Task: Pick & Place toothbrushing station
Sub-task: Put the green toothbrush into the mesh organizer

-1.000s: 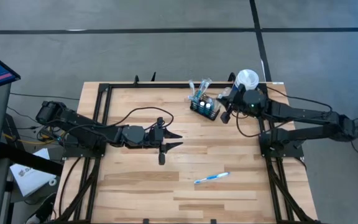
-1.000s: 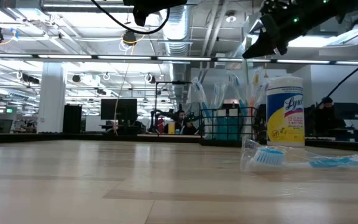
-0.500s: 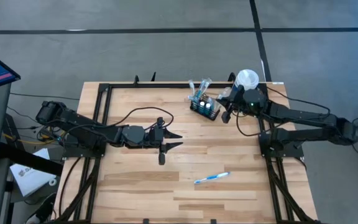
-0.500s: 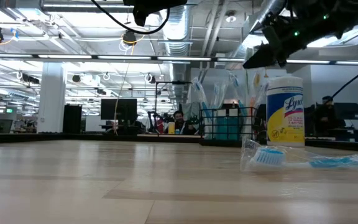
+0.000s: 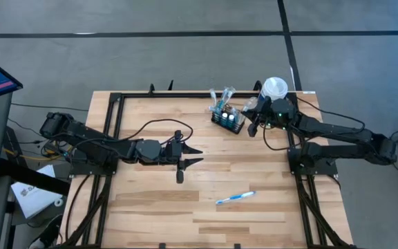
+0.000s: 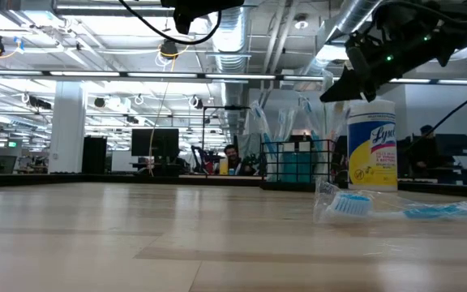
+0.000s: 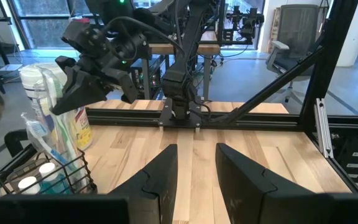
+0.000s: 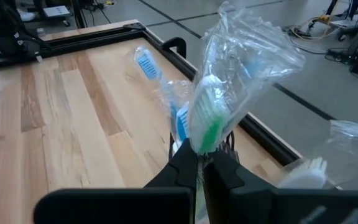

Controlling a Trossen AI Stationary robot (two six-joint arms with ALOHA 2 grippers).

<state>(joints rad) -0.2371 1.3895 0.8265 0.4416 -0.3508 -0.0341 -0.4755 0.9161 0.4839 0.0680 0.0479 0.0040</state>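
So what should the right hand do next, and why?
Probably open its fingers: the right hand hangs shut just beside the black mesh caddy, gripping a plastic-wrapped toothbrush, and shut fingers cannot let it go into the caddy.

This is a robotics lab or open-plan industrial workspace. The wooden tabletop (image 5: 150, 200) sits on a black metal frame (image 5: 109, 138) over grey concrete floor (image 5: 150, 55) marked with dark lines. At table height, the room beyond shows exposed ceiling ducts (image 6: 250, 36), rows of strip lights (image 6: 96, 77), monitors (image 6: 154, 144) and a seated person (image 6: 232, 158) towards 12 o'clock. An office chair (image 7: 286, 53) stands beyond further frames.
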